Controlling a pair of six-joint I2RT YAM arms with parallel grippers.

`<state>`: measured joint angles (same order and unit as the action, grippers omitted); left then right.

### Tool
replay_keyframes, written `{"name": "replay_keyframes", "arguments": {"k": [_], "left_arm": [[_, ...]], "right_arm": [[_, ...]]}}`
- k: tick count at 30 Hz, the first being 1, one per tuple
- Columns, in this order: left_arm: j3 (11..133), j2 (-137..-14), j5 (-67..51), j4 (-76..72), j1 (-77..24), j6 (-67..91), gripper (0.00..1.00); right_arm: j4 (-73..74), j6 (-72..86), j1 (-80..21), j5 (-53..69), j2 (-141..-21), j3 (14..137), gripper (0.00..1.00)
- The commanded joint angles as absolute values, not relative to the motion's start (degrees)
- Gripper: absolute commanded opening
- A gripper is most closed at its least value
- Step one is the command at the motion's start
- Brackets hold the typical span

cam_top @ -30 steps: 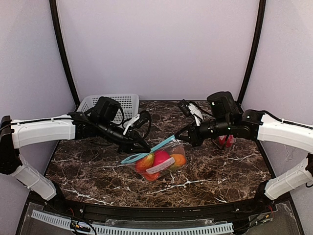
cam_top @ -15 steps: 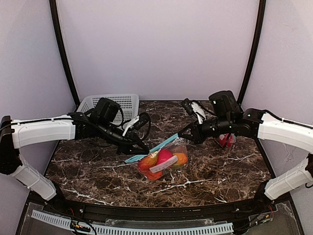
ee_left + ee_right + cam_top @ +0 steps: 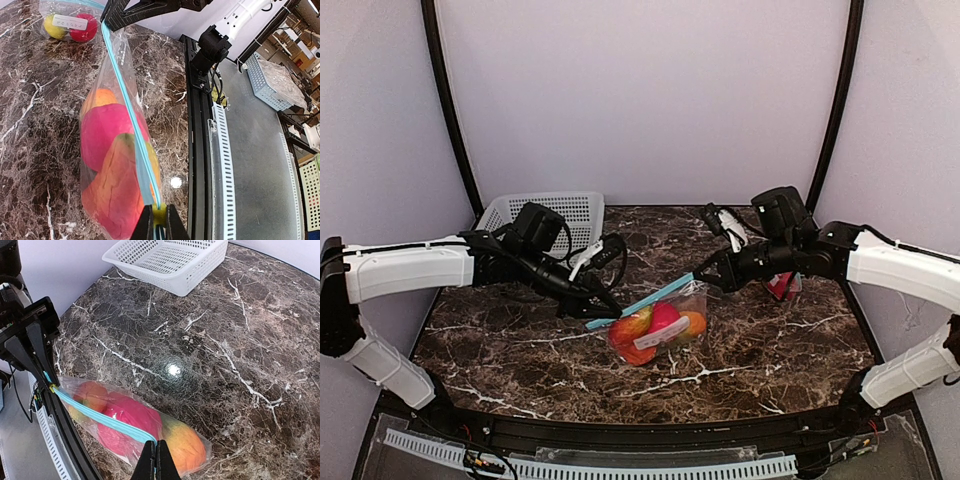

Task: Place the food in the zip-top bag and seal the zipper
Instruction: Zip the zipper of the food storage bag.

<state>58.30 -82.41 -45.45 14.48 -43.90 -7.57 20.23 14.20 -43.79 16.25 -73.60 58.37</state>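
A clear zip-top bag (image 3: 658, 326) with a blue zipper strip (image 3: 645, 299) hangs between my grippers, just above the marble table. It holds the food: a pink fruit (image 3: 107, 127), a red-orange fruit (image 3: 117, 195) and an orange one (image 3: 187, 445). My left gripper (image 3: 592, 310) is shut on the yellow zipper slider (image 3: 159, 214) at the strip's left end. My right gripper (image 3: 698, 278) is shut on the strip's right end (image 3: 152, 439). The strip runs straight and looks closed along its length.
A white mesh basket (image 3: 555, 212) stands at the back left, also in the right wrist view (image 3: 167, 257). A second small bag with red and yellow fruit (image 3: 782, 287) lies at the right behind the right arm. The table's black front rail (image 3: 197, 150) is near.
Both grippers and the bag have shifted a little to the right. The blue zipper strip has straightened and drawn taut between them.
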Motion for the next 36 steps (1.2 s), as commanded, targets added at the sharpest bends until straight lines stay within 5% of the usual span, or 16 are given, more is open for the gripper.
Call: {"name": "replay_keyframes", "arguments": {"k": [1,36], "left_arm": [[56.63,-79.68,-46.12,19.35,-43.49,-8.80,0.01],[55.11,-76.35,-41.95,23.66,-41.90,-10.59,0.01]], "right_arm": [[20.33,15.20,-41.10,12.64,-72.22,57.29,0.00],[21.88,15.03,-38.14,12.94,-69.77,55.69,0.00]]}}
